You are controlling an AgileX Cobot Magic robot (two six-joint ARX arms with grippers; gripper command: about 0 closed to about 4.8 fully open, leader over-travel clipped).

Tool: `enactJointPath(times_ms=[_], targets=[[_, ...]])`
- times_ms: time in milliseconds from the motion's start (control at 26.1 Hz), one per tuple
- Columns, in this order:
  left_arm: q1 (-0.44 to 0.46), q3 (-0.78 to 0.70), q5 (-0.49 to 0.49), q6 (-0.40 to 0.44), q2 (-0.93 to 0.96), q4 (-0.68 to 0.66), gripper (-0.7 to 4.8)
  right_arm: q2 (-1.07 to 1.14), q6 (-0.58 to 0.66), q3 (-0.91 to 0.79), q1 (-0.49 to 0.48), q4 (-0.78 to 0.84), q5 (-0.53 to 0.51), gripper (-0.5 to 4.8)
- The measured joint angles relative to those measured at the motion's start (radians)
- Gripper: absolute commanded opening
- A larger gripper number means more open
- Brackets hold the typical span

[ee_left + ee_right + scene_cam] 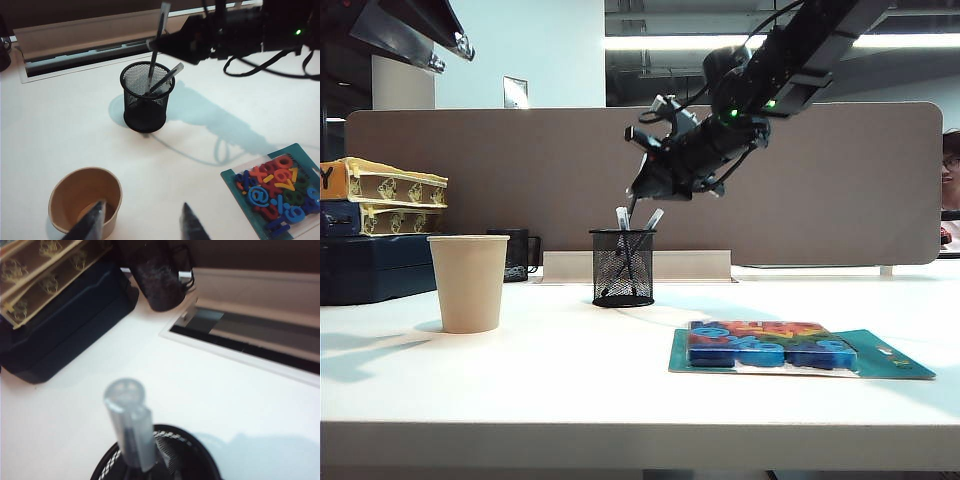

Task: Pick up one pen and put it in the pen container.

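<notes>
A: Where is the pen (pixel 155 50) right now?

B: It stands nearly upright in the black mesh pen container (pixel 622 268), pale cap end up, with the right tool (pixel 638 186) just above the rim and clamped on its upper part. A second pen (pixel 166 79) leans inside the same cup.

A: And the left tool (pixel 140 226)?

B: Its fingers are partly open, holding nothing, above the near side of the bench (pixel 570 380) by the beige paper cup (pixel 468 283).

A: Anything else on the bench?

B: A teal tray of coloured letters (pixel 772 343) to the right, well apart from the container.
</notes>
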Motion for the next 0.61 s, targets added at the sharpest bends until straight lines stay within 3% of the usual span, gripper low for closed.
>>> enactJointPath(times_ms=[230,613], targets=[[0.0,0.0,0.0,0.0,-0.016,-0.009,1.92,0.013,-0.006,-0.001,0.013,-0.021,-0.003,0.14],[0.0,0.0,0.0,0.0,-0.017,-0.036,1.92,0.014,-0.007,-0.001,0.011,-0.021,-0.003,0.94]])
